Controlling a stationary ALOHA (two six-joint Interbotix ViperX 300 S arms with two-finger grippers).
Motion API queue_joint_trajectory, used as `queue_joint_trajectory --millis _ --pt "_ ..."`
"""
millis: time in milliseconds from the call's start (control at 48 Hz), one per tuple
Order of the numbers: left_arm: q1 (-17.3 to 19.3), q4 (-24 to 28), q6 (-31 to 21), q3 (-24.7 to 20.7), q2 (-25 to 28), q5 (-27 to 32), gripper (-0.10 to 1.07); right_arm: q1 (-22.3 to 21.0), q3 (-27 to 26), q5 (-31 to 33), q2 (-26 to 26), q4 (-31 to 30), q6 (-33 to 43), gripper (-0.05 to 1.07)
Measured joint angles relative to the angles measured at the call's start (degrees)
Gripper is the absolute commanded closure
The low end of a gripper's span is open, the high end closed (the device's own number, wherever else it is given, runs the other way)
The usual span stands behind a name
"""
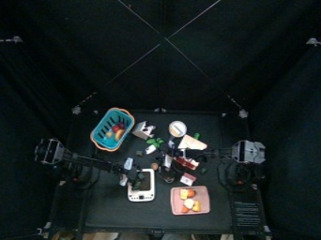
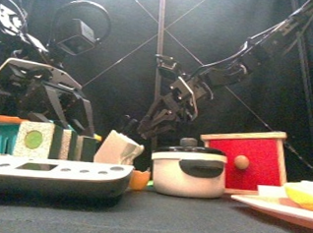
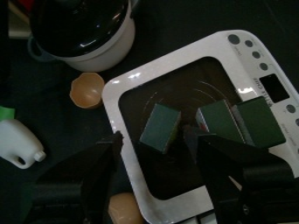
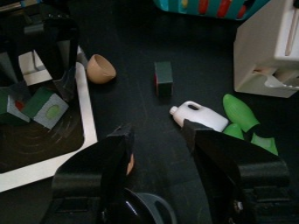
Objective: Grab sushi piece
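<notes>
Hovering over the white induction cooktop (image 3: 198, 122), the left gripper (image 3: 163, 162) has its jaws spread wide with nothing between them. On the cooktop's dark glossy platform lie sushi pieces (image 3: 160, 127), dark green wraps with a pale face; one sits just ahead of the jaws and two more rest side by side toward the cooktop's display end. Just off the cooktop stand a white toy pot with a black lid (image 3: 84, 35), a brown egg (image 3: 86, 87) and a white bottle (image 3: 19, 144).

From above, a teal basket (image 1: 111, 128) on the table's back left holds several colourful items too small to name, and a pink plate (image 1: 191, 200) at the front carries yellow and orange food.

The right wrist view shows a further dark green piece (image 4: 163, 77) lying alone on the bare table (image 4: 140, 52), near the egg and the bottle and apart from the cooktop. The right gripper (image 4: 163, 144) hangs above the table, jaws parted and empty.

The front view shows a red box with a wooden knob (image 2: 244, 162) beside the pot.
</notes>
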Motion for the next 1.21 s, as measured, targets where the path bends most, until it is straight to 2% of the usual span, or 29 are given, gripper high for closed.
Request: queue_joint_trajectory --millis 333,521,729,875,1021,1208 --pt "0.97 -0.09 -0.18 0.0 0.53 0.0 0.29 0.0 -0.09 0.0 0.0 0.0 0.0 0.19" --pt "1.14 -0.62 -0.18 0.0 0.44 0.0 0.31 0.0 0.0 0.0 -0.09 0.0 0.0 0.19" --pt "1.23 -1.41 -0.26 -0.09 0.44 0.0 0.26 0.0 0.0 0.0 -0.09 0.0 0.0 0.19" --pt "1.67 -2.02 -0.09 -1.05 0.26 0.26 0.15 0.0 0.0 0.0 0.0 0.0 0.0 0.19" --pt "1.76 0.7 0.0 -1.67 -0.35 2.29 0.07 0.0 0.0 0.0 -0.09 0.0 0.0 0.19" --pt "1.23 4.66 0.0 -2.64 -0.53 8.09 0.06 0.0 0.0 0.0 0.0 0.0 0.0 0.19"
